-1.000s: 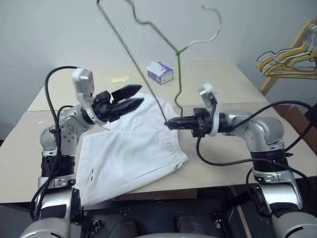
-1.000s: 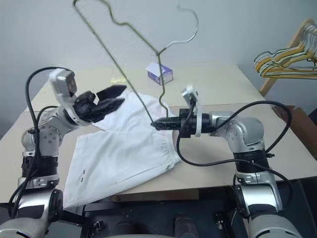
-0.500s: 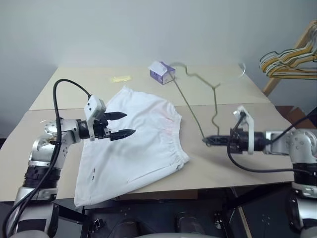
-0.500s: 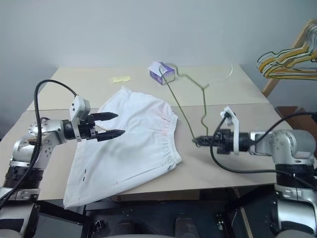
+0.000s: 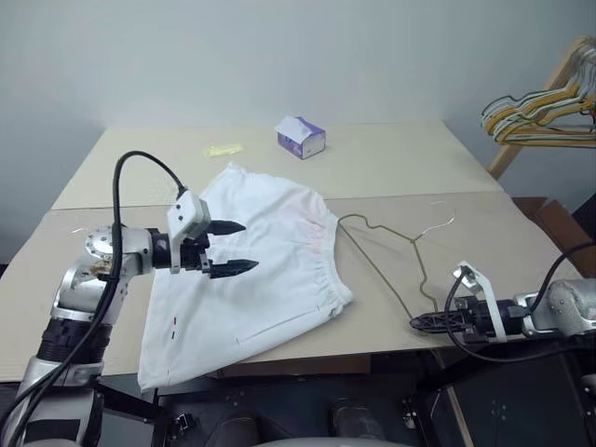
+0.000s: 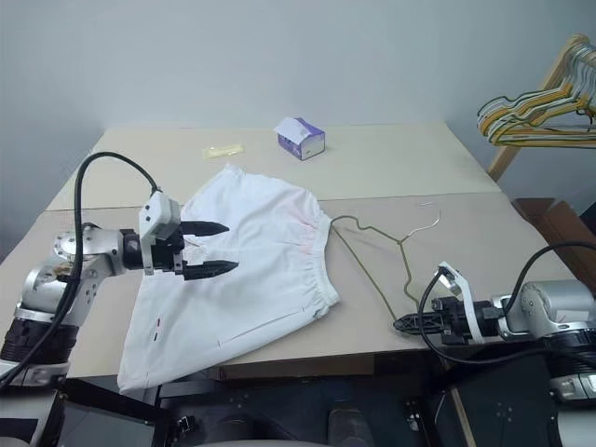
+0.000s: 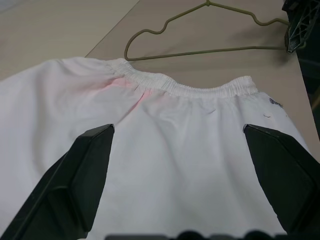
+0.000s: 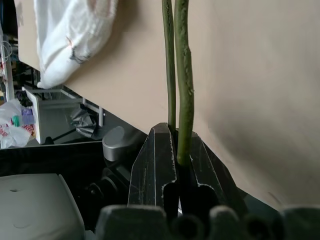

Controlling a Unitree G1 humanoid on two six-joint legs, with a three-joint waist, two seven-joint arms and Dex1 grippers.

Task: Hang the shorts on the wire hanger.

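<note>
Setting: a pale beige tabletop (image 5: 391, 168) made of boards butted together, standing against a plain grey-white wall.
Shorts: one pair of white fabric shorts (image 5: 261, 270) with a gathered elastic waistband and a faint pink tint near it, lying flat across the middle-left of the tabletop, the waistband towards the robot's right.
Hanger: one thin olive-grey wire hanger (image 5: 391, 265), triangular with a hook, lying on the tabletop just beside the waistband — apart from the cloth as far as the head views show.
Left end effector (image 5: 230, 248): fingers spread wide and empty, hovering low over the shorts and pointing at the waistband.
Right end effector (image 5: 421, 323): fingers pressed together, pinching the wire at the hanger's near corner by the front edge of the tabletop.
Handling, shorts: judged soft, light and limp; they will sag and fold when lifted, so the elastic waistband, the firmest part, looks the best place to take hold.
Handling, hanger: judged light, springy and thin — likely to twist in a pinch.
Count: one pair of shorts, one wire hanger, one small purple-and-white tissue box (image 5: 301, 137), one small yellow scrap (image 5: 223, 149) near the far edge, and a bunch of yellow, white and green hangers (image 5: 540, 116) on a wooden rack at far right, too bunched to count.
</note>
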